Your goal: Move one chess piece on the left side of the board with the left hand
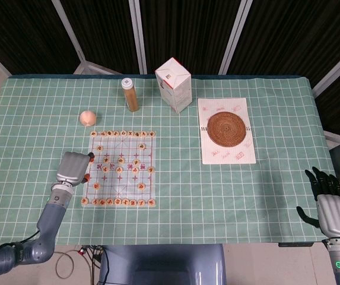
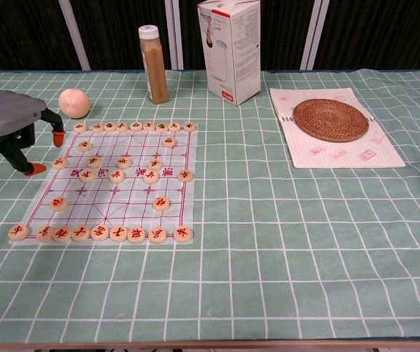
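Chess pieces [image 2: 59, 163] on the left side of the xiangqi board [image 1: 122, 169] are what the task turns on, and none of them is held yet: round wooden discs with red or dark characters lie flat on the translucent board, a row along the near edge, a row along the far edge, and scattered ones between. By my reading the step in hand is the approach. The left hand [image 1: 72, 167] hovers at the board's left edge, palm down, its orange-tipped fingers [image 2: 58, 136] pointing downward and spread apart, with nothing between them. In the chest view one fingertip hangs just beside the far-left pieces, and another sits just off the board's left margin above the green checked tabletop [image 2: 283, 242]; whether any tip touches a piece I cannot tell. The nearest candidates are the disc on the left edge in the middle rows and the one just beyond it [image 2: 84, 146], both close under the hand. The next move calls for lowering the fingers over a single disc, pinching its rim without nudging its neighbours, then lifting or sliding it to a free crossing. The right hand [image 1: 330, 205] rests at the tabletop's near right corner, well apart from the board, fingers spread and holding nothing.
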Controlling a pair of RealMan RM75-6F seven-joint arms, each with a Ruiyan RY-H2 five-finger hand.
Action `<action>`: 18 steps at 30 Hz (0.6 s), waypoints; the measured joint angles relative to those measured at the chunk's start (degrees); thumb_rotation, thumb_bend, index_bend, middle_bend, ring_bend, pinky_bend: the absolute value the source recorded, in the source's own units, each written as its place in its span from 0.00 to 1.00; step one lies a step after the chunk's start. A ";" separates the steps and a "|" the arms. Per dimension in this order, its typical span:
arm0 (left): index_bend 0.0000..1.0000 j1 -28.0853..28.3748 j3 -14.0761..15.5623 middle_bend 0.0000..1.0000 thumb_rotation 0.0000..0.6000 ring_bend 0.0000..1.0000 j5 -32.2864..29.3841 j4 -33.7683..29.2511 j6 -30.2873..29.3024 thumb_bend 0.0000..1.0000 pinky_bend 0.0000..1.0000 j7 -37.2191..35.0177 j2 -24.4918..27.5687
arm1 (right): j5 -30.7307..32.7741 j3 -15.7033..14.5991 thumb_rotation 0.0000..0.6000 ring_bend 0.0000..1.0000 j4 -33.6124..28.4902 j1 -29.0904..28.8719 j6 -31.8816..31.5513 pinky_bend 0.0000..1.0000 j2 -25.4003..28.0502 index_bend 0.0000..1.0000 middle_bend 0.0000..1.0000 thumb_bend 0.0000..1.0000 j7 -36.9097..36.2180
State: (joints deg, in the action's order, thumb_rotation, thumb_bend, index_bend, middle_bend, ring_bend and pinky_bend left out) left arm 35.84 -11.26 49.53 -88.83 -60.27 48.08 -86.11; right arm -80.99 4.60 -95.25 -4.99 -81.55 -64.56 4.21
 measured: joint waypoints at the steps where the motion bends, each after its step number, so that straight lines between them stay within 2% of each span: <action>1: 0.41 0.47 -0.02 1.00 1.00 0.98 -0.63 0.67 0.12 0.26 0.96 0.23 -0.62 | 0.01 -0.01 1.00 0.00 -0.02 -0.01 0.05 0.00 0.01 0.00 0.00 0.34 -0.02; 18: 0.43 4.37 0.93 1.00 1.00 0.98 -4.79 6.52 0.93 0.27 0.96 1.61 -5.71 | 0.11 -0.02 1.00 0.00 -0.36 -0.01 0.13 0.00 0.21 0.00 0.00 0.34 -0.38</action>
State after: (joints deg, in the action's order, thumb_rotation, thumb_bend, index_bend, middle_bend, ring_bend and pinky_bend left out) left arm 40.22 -10.33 44.75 -82.31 -59.34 49.69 -91.82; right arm -80.88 4.58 -95.61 -5.00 -81.42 -64.36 3.82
